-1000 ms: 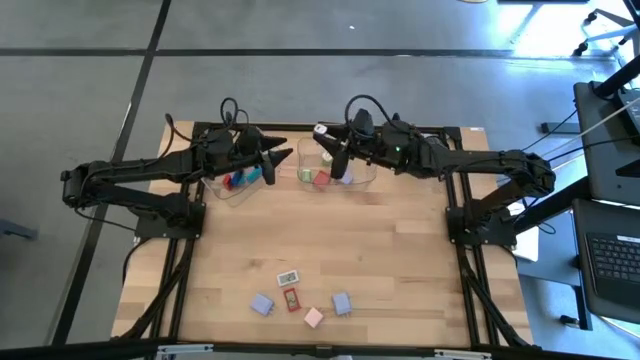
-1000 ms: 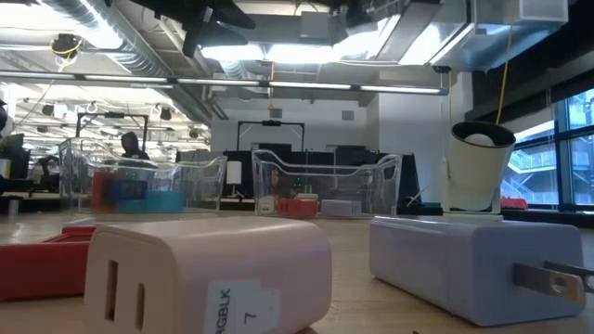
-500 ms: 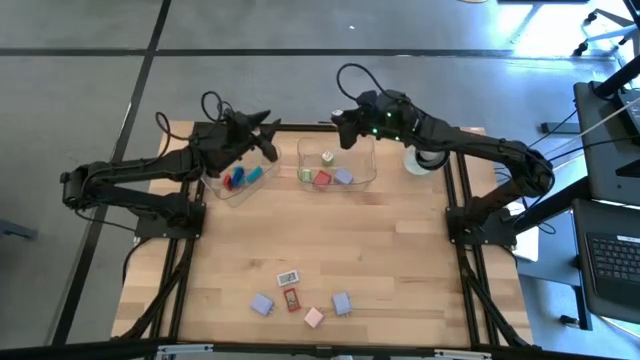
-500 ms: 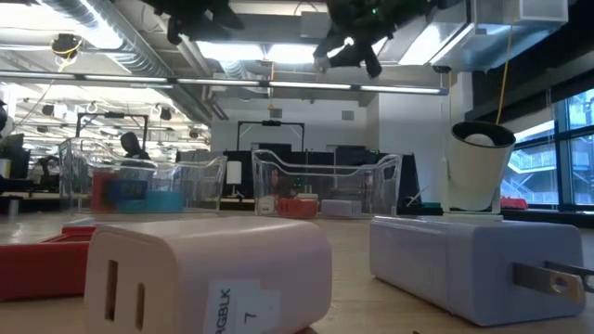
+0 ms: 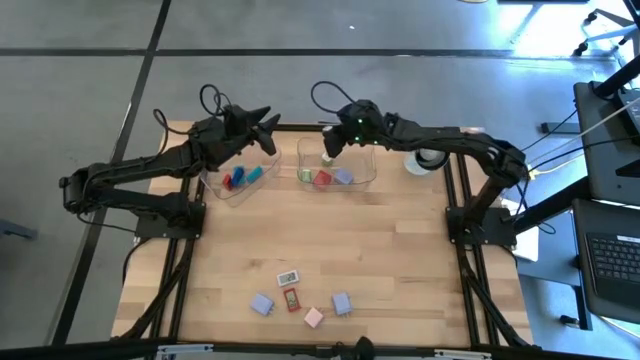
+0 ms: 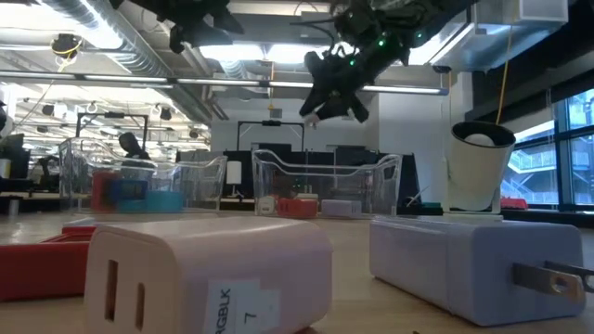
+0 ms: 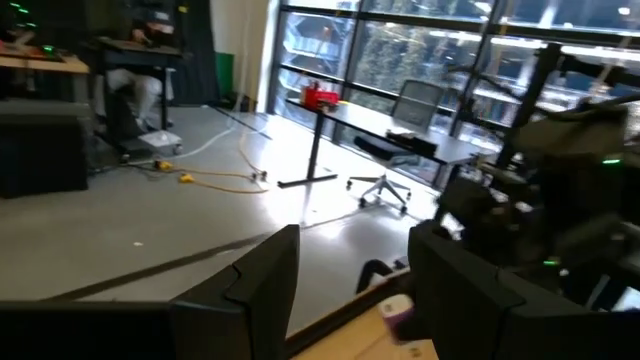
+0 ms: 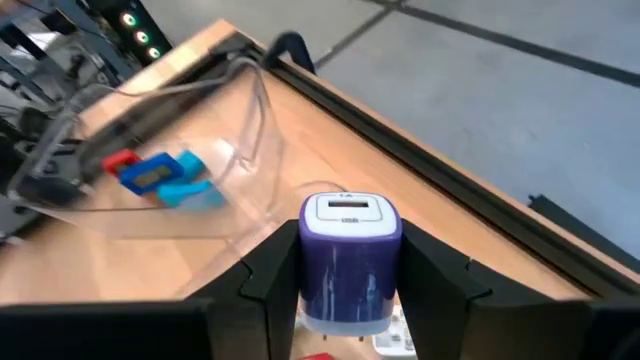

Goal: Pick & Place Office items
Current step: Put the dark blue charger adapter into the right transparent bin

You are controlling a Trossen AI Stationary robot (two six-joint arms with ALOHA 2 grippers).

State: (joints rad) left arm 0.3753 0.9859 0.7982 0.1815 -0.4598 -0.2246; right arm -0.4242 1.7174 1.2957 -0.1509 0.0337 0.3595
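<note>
My right gripper point(image 5: 329, 147) hovers over the far-left part of the right clear tray point(image 5: 362, 183), shut on a lavender block with a white face point(image 8: 350, 215). It also shows high in the low view point(image 6: 334, 82). That tray holds a red block point(image 5: 321, 179), a lavender one point(image 5: 343, 177) and a green one point(image 5: 305, 175). My left gripper point(image 5: 264, 124) is open and empty above the far edge of the left tray point(image 5: 215, 188), which holds red, blue and teal blocks point(image 5: 240, 178). Several more blocks point(image 5: 291, 298) lie flat near the table's near edge. My right gripper pinches the lavender block by its two opposite side faces point(image 8: 312, 262), one finger point(image 8: 272, 270) on each side. Its white face points toward the wrist camera. The fingers slant downward toward the table's left. The block is lifted clear, above the right tray.
A round white object with a dark centre point(image 5: 424, 158) stands right of the right tray. White point(image 5: 288, 277), lavender point(image 5: 262, 304), pink point(image 5: 313, 317) and lavender point(image 5: 341, 303) blocks cluster near the front edge. Bare wood point(image 5: 400, 250) spans the middle.
My right gripper drew back toward the far edge, then came down and toward the table's left over the right tray, still shut on the block. My left gripper, open, moved from over the left tray toward the far edge.
</note>
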